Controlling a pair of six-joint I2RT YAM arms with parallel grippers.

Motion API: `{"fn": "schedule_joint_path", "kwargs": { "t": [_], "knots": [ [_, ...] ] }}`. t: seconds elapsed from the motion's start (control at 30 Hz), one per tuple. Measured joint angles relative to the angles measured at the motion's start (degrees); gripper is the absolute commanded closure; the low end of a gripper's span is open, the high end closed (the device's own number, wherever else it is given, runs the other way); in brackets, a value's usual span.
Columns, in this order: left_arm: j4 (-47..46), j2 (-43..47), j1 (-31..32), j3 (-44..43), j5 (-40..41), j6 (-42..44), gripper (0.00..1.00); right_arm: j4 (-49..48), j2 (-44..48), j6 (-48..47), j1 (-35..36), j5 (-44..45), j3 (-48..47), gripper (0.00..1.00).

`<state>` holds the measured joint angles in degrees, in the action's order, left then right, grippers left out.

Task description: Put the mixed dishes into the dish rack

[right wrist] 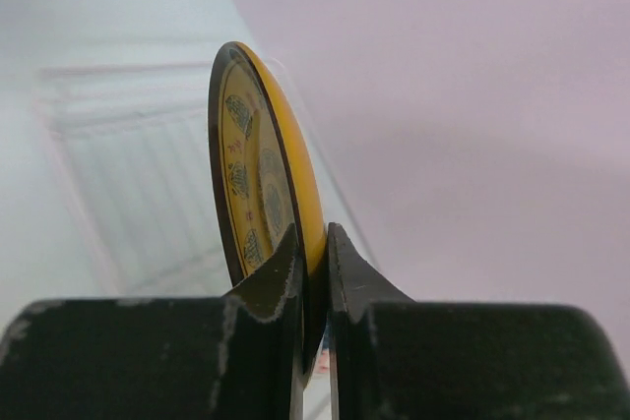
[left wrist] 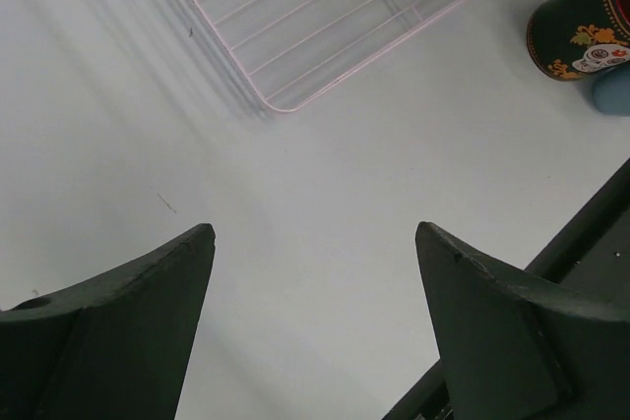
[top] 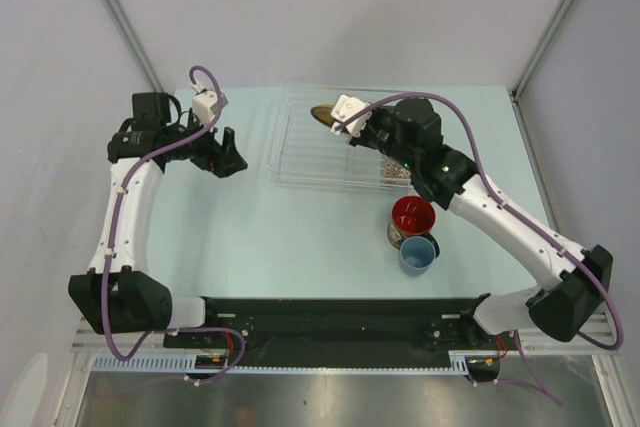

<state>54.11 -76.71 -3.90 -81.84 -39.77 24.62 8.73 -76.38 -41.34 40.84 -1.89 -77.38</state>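
Two cups stand nearest the arm bases, right of centre on the pale table (top: 280, 237). The light blue cup (top: 417, 255) is closest and upright, mouth up. The red-inside cup (top: 413, 214) is just behind it, touching or very nearly so, and also upright. From the left wrist its outer wall looks dark with a bright floral print.

Further in on the left side, the left gripper (left wrist: 314, 228) hangs over bare table near the rack's near-left corner. Its fingers are spread wide with nothing between them, only tabletop below.

The dish rack (top: 300, 152) lies mid-table toward the far edge. It is thin white wire and low raised sides.

At the rack's near right corner there is a speckled patch, mostly hidden under the right arm. It is possibly the small pinkish-white patterned bowl (top: 397, 173), but the view is too poor to be sure.

Farthest out, the right gripper (right wrist: 313, 243) is over the far part of the rack. Its fingers are pinched tight on the rim of the round yellow dark-rimmed plate (right wrist: 266, 174). The plate stands on edge, close to upright, with its patterned face turned left in the wrist view and the rack blurred beneath. I cannot tell whether its lower edge touches the rack.
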Motion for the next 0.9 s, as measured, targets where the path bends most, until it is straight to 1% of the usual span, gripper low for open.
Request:
{"fn": "schedule_joint_path", "kwargs": {
  "t": [0.13, 0.23, 0.33, 0.53, 0.9],
  "knots": [
    [-2.12, 0.00, -1.25, 2.14, -1.42, -1.95, 0.12, -1.75, -4.70, -11.78, -1.22, 5.09, 0.04, 1.00],
    [-3.87, 0.00, -2.23, 3.21, -2.08, -3.26, 0.12, -1.20, -7.85, -19.02, -2.51, 6.34, 0.94, 1.00],
    [-5.88, 0.00, -2.78, 3.67, -2.49, -4.55, 0.12, 0.33, -9.14, -23.61, -4.04, 6.34, 1.92, 1.00],
    [-9.03, 0.00, -2.89, 3.74, -2.69, -6.64, 0.12, 0.85, -9.46, -27.76, -5.88, 4.39, 2.01, 1.00],
    [-11.78, 0.00, -2.89, 4.17, -2.69, -8.31, 0.12, 1.03, -14.64, -28.13, -7.50, -0.55, 2.54, 1.00]
  ]
}}
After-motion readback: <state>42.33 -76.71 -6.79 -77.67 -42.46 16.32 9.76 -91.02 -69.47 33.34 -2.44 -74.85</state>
